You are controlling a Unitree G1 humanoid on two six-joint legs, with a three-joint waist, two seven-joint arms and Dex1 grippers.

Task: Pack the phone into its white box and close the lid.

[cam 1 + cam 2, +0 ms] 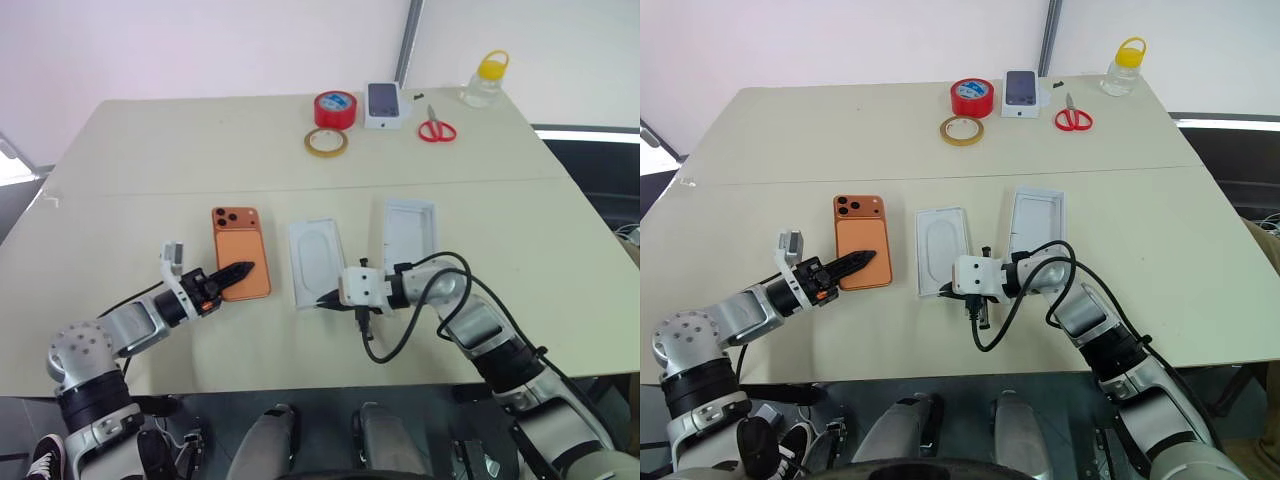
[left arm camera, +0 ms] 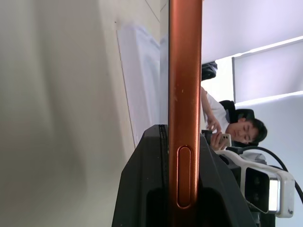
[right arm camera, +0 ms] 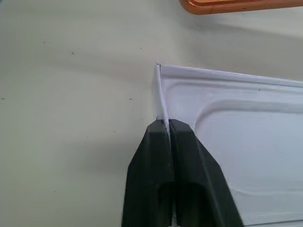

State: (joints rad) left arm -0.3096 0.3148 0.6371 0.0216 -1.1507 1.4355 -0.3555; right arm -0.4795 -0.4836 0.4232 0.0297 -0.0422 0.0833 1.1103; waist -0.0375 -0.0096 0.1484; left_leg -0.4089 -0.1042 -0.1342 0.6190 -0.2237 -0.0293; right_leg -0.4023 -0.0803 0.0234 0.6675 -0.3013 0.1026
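The orange phone is held back up above the table, its three lenses at the far corner. My left gripper is shut on the phone's left edge, and the left wrist view shows the phone's orange side running between the fingers. To its right lies the white box, a shallow tray whose floor is covered by a white surface with an oval outline. My right gripper is shut on the thin wall at its near corner. The lid, an open all-white tray, lies further right, touched by neither gripper.
At the table's far side stand a red tape roll, a tan tape ring, a small box with a phone picture, red scissors and a yellow-capped bottle. A seated person shows beyond the table.
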